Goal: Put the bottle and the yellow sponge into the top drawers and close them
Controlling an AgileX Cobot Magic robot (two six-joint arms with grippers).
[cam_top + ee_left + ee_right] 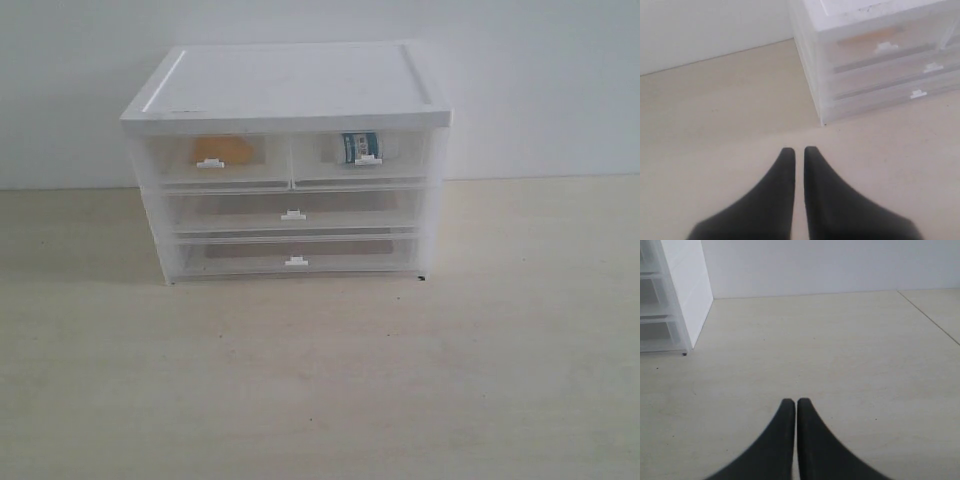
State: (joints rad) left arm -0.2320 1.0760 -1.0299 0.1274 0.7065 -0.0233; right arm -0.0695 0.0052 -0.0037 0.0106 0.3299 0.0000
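The left claw (798, 151) hangs over the tabletop (715, 115), fingers all but touching, gripping nothing. In the closed top drawers (268, 165), the yellow sponge (224, 148) sits left and the bottle (360, 144) right. The right claw (795, 402) is pressed together, empty.

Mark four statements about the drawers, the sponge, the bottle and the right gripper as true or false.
1. The yellow sponge lies in the left top drawer. True.
2. The bottle shares a drawer with the sponge. False: it is alone in the right top drawer.
3. Both top drawers are pushed in flush with the cabinet front. True.
4. The right gripper is wide open. False: it is shut, holds nothing and is off to the side of the cabinet.
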